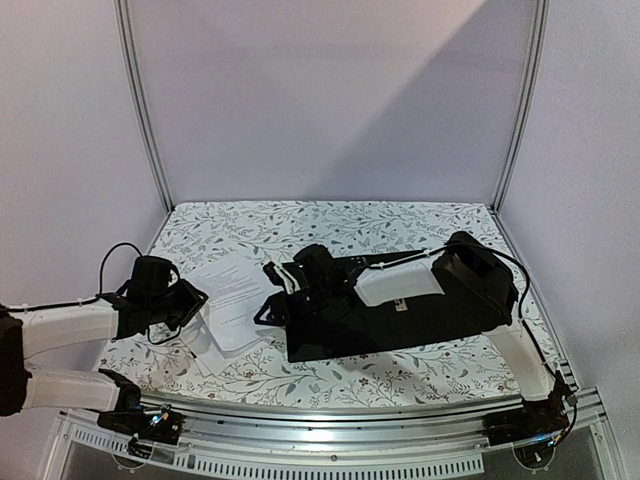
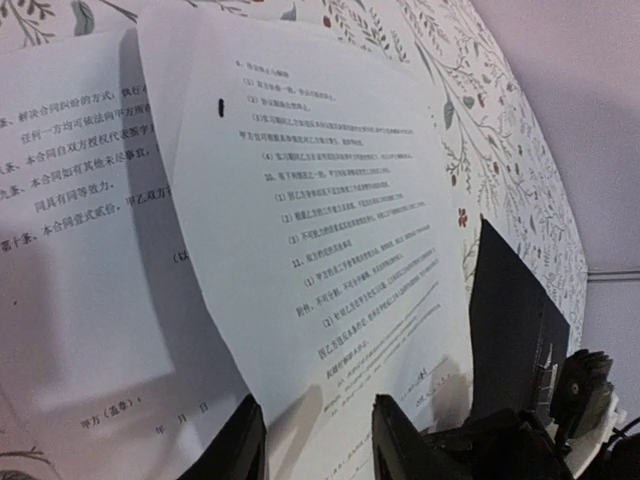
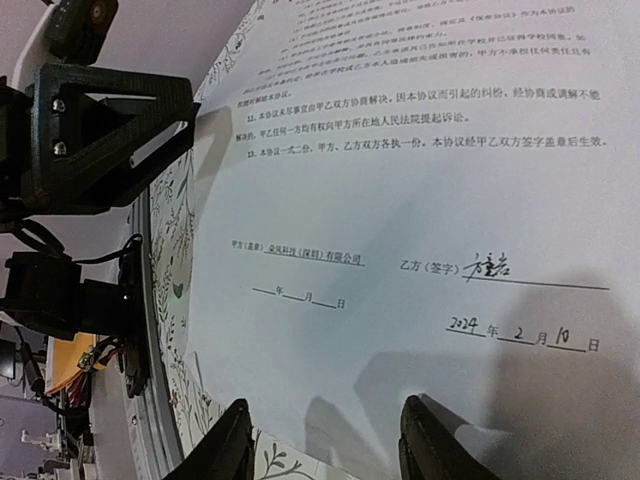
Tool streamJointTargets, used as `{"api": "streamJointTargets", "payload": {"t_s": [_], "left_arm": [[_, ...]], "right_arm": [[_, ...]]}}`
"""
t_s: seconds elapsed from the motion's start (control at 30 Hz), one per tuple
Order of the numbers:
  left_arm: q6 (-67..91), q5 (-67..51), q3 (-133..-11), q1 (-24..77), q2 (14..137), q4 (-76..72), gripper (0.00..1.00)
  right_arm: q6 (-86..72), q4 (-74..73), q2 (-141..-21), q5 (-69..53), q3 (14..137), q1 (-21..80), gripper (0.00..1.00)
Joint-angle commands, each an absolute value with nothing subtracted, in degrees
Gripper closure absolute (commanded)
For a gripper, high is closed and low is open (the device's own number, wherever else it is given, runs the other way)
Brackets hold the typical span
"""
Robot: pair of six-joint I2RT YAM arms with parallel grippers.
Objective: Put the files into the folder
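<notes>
Loose white printed sheets (image 1: pixel 235 300) lie overlapping on the table left of centre. The folder (image 1: pixel 400 325) lies open to their right, black inside up, under my right arm. My left gripper (image 1: pixel 195 300) is open at the sheets' left edge; in the left wrist view the top sheet (image 2: pixel 310 220) runs between its spread fingers (image 2: pixel 318 445). My right gripper (image 1: pixel 270 298) reaches over the folder to the sheets' right edge. It is open (image 3: pixel 325 450) just above a signed sheet (image 3: pixel 400 200).
The table has a floral-patterned cloth (image 1: pixel 330 225). A metal rail (image 1: pixel 330 420) runs along the near edge, and white walls enclose the back and sides. The folder's edge (image 2: pixel 515 320) stands right of the left gripper. The left gripper's body (image 3: pixel 100 140) shows in the right wrist view.
</notes>
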State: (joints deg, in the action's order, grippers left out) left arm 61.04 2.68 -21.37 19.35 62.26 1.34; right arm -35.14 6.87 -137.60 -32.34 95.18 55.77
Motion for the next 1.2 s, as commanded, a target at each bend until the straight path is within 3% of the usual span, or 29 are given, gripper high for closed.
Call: {"api": "streamJointTargets", "payload": {"t_s": [0.0, 0.23, 0.5, 0.7, 0.97, 1.17], "left_arm": [[57.5, 0.4, -23.8, 18.7, 68.6, -6.5, 0.65], [53.7, 1.7, -27.0, 18.6, 72.2, -8.9, 1.0], [45.1, 1.7, -33.9, 18.7, 75.3, -8.9, 1.0], [35.3, -2.3, -40.0, 18.7, 74.7, -7.4, 1.0], [26.3, -11.5, -42.0, 19.5, 70.7, -10.1, 1.0], [23.6, -20.5, -43.1, 23.8, 70.2, -12.6, 1.0]], "right_arm": [[-36.2, 7.2, -140.2, -33.1, 94.9, 55.6, 0.52], [-35.7, 6.1, -139.7, -32.9, 94.6, 55.6, 0.52], [-31.0, 0.2, -134.8, -31.5, 93.9, 55.4, 0.5], [-21.0, -3.9, -123.5, -30.7, 87.1, 53.5, 0.4], [-35.6, 21.2, -110.2, -39.2, 64.5, 38.1, 0.26], [-36.4, 23.2, -109.9, -41.5, 65.0, 35.3, 0.22]]}}
